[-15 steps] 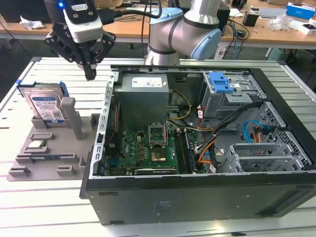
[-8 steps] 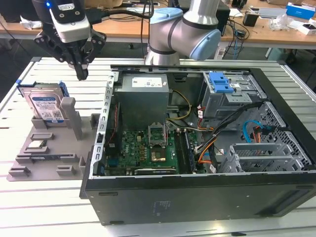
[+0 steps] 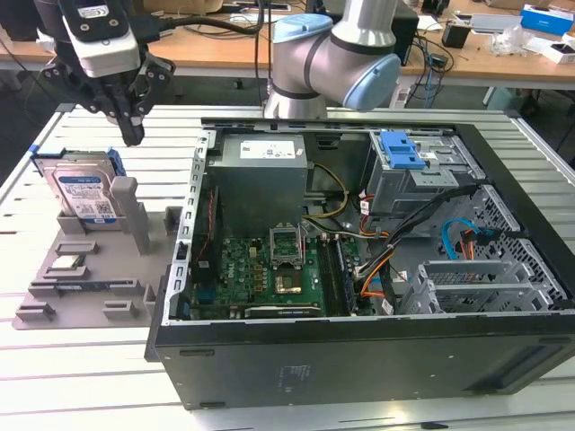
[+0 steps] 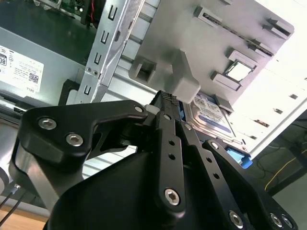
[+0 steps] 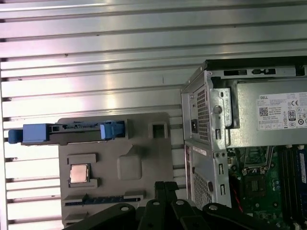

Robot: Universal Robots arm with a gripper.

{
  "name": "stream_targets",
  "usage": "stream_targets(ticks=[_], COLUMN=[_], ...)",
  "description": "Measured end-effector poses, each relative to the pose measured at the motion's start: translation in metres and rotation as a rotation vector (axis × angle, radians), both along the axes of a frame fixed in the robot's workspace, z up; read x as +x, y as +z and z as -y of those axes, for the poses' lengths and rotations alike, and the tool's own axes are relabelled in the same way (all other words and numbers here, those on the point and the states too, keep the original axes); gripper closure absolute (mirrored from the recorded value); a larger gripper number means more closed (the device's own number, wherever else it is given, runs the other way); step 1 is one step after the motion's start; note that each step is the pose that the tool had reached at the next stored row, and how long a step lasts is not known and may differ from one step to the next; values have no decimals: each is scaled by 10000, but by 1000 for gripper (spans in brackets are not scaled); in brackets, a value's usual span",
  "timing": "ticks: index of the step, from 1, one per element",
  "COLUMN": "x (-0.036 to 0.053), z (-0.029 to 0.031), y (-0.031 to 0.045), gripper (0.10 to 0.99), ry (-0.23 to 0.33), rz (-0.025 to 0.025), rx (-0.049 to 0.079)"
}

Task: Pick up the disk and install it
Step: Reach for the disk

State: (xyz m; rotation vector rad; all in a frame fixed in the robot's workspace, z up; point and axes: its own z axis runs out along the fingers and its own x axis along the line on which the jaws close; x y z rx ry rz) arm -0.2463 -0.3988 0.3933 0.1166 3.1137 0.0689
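Gripper: our gripper (image 3: 132, 133) hangs above the grey fixture plate (image 3: 90, 310), tips pointing down. In the second wrist view its fingers (image 4: 165, 124) lie pressed together with nothing between them, so we read it as closed and empty.
Post: a tall grey post (image 3: 126, 202) stands on the plate almost under the tips, apart from them.
Disk offset: the disk (image 3: 83, 190) sits below the gripper and toward the exterior view's left. It is near the gripper but not touching it, and just beside the post.
Disk pose: it stands on edge in a slot at the end of the plate farther from the exterior camera, with its label face toward that camera.
Long axis: in the first wrist view we see the disk edge-on as one long strip, with the blue bracket (image 5: 33, 133) at its ends. That top edge runs square to the case wall facing the plate.
Finger line: in the same view the two fingers sit side by side along the strip's direction. We judge that the closing line runs along the disk's length, not across its thickness.
Chip: the processor chip (image 3: 67, 263) lies flat on the plate, nearer the exterior camera than the disk.
Bench: the slatted metal bench (image 3: 72, 377) carries both plate and case.
Case: the open computer case (image 3: 359, 359) sits just beside the plate, on the exterior view's right.
Drive cage: the grey cage (image 3: 431, 180) with its blue latch (image 3: 400, 151) is in the case's far corner, well apart from gripper and disk. The disk is not yet installed.
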Motion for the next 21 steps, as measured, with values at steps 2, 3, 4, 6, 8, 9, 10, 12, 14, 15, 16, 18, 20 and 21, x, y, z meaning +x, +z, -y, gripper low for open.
stream_targets(ticks=[2, 3, 4, 6, 8, 9, 10, 12, 14, 15, 16, 18, 20, 21], x=[-29, -44, -60, -102, -152, -173, -205, -271, -311, -337, -367, -409, -464, -480], z=[0, 0, 0, 0, 0, 0, 0, 0, 0, 0, 0, 0, 0, 0], y=[0, 0, 0, 0, 0, 0, 0, 0, 0, 0, 0, 0, 0, 0], gripper=[980, 980, 980, 980, 980, 980, 980, 980, 980, 980, 980, 980, 980, 980], ry=[0, 0, 0, -1, 0, 0, 1, 0, 0, 0, -1, 0, 0, 0], rz=[0, 0, 0, 1, 0, 0, 0, 0, 0, 0, 0, 0, 0, 0], rx=[0, -1, -1, 0, 0, 0, 0, 0, 0, 0, 0, 0, 0, 0])
